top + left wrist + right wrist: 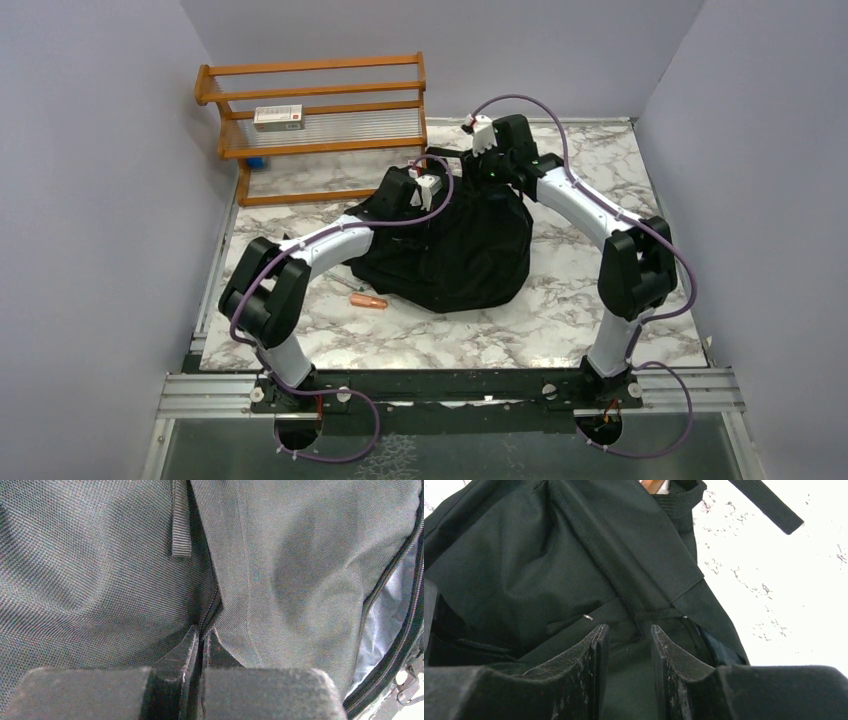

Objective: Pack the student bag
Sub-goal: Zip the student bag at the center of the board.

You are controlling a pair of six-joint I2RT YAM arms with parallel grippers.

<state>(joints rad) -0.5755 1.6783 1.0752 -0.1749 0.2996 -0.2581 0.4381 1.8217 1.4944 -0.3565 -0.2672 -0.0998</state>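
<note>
The student bag (460, 250), a big black soft backpack, stands bunched in the middle of the marble table. My left gripper (418, 195) is at its upper left edge. In the left wrist view this gripper (202, 632) is shut on a fold of bag fabric (280, 570) beside a zip, and the grey lining (387, 612) shows in an open slit at the right. My right gripper (497, 172) is at the top of the bag. Its fingers (630, 628) stand partly apart, open over the black fabric (524, 565).
A wooden rack (310, 110) stands at the back left with a small white box (278, 118) on its shelf. A small copper-coloured item (367, 300) lies on the table (600, 330) just left of the bag. A loose black strap (769, 510) trails behind the bag. Walls close in on both sides.
</note>
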